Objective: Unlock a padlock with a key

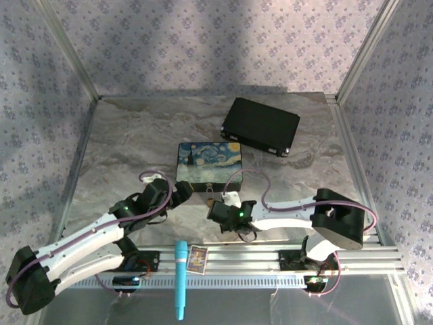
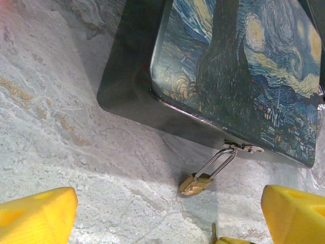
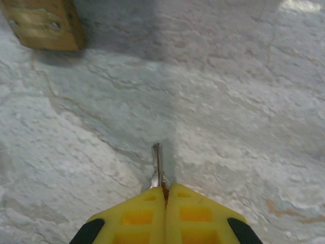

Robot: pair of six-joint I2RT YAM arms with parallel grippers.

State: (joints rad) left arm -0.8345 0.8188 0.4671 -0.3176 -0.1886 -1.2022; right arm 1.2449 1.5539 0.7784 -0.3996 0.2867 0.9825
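- Looking down from the top camera, seeing the painted box point(image 1: 210, 162) sitting near the middle of the marble table point(image 1: 122, 142), with a black case point(image 1: 260, 126) lying behind it to the right.
- Spotting the padlock point(image 1: 212, 200) just in front of the box's near edge, too small here for any detail.
- Finding the left gripper point(image 1: 181, 194) reaching in at the box's near left corner and the right gripper point(image 1: 216, 210) pointing in from the right, just beside the padlock; not being able to tell either finger gap from up here.
- Noting a turquoise marker point(image 1: 181, 279) and a small card point(image 1: 197, 258) lying at the rail point(image 1: 270, 261) between the arm bases.
- Turning to the left wrist camera, seeing the padlock point(image 2: 194, 184) hanging by its silver shackle point(image 2: 216, 161) from the hasp point(image 2: 245, 148) on the front of the box point(image 2: 238, 66), brass body resting on the table point(image 2: 76, 127).
- Seeing the left gripper point(image 2: 167, 218) spreading its yellow fingers point(image 2: 35, 216) wide, gripping nothing, with the padlock lying ahead between them and apart from both.
- Turning to the right wrist camera, seeing the right gripper point(image 3: 165, 195) pinching the key point(image 3: 157, 162) between fingers pressed together, the blade sticking out forward over the table point(image 3: 228, 101).
- Catching the brass body of the padlock point(image 3: 43, 23) in the top left corner, ahead and to the left of the key tip, apart from it.
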